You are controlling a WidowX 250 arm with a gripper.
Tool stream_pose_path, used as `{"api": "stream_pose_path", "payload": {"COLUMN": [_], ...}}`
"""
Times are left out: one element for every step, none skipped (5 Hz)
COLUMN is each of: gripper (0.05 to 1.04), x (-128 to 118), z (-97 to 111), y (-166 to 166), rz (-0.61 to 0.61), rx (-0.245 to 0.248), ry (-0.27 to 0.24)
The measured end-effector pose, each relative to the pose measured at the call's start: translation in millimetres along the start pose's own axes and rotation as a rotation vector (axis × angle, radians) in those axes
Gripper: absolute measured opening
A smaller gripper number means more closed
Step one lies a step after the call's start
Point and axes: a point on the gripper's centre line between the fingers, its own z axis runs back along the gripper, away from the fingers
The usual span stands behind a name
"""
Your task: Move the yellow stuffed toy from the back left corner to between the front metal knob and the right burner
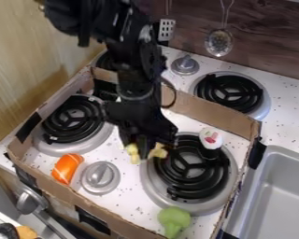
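Observation:
The black gripper point(144, 148) hangs over the middle of the boxed-in stove top, between the knob and the front right burner. Yellowish lumps point(132, 152) show on both sides of its lower end; whether they are one thing, and whether it is held, I cannot tell. To the right, a small white-topped item with red marks point(210, 138) stands at the burner's upper edge. An orange item with white stripes point(67, 168) lies left of the silver knob point(100, 178). Below the front right burner point(190, 169) is a green broccoli-like piece point(174, 220).
A low cardboard wall point(108, 211) with black tape surrounds the work area. The left burner point(73, 119) and rear right burner point(230, 93) have black coils. A grey sink point(276, 196) is at the right. A spatula point(166, 30) and strainer point(218, 43) hang behind.

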Motion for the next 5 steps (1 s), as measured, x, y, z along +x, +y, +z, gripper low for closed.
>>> {"api": "stream_pose_path", "payload": {"gripper": [0.561, 0.854, 1.006, 1.002, 1.000], "x": [-2.9, -2.9, 0.8, 4.2, 3.3], "z": [-3.1, -3.4, 6.2, 35.8, 62.8], "y": [-2.4, -4.6, -6.1, -4.0, -6.2], "rz": [0.011, 0.043, 0.044, 0.048, 0.053], "rx": [-0.008, -0.015, 0.013, 0.064, 0.117], "ry": [-0.010, -0.010, -0.004, -0.010, 0.004]}}
